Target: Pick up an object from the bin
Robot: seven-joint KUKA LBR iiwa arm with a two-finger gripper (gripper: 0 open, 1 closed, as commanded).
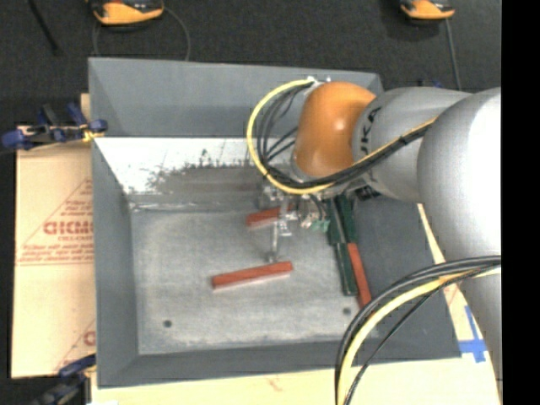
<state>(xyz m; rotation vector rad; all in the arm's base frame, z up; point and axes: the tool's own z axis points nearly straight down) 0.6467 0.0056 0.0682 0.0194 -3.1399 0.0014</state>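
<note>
**Bin at the pick.** The gripper (278, 234) is hanging over the floor of the bin (169, 256), at 1 o'clock from the floor's centre. Whether it is open or closed cannot be told. A short red piece (263, 218) is sitting just at its 9 o'clock; gripped or merely beside it, one cannot tell. A long red stick (251, 275) is lying flat near the centre, at the gripper's 7 o'clock. A green stick (342, 234) and an orange stick (359, 277) are lying side by side along the 3 o'clock wall.

Silver KUKA arm (439, 142) reaches in from the right; orange wrist cover (333, 129) faces up, yellow & black cables (251, 137) looped round it; gripper (278, 234) hangs below, pointed approx. straight down.
</note>
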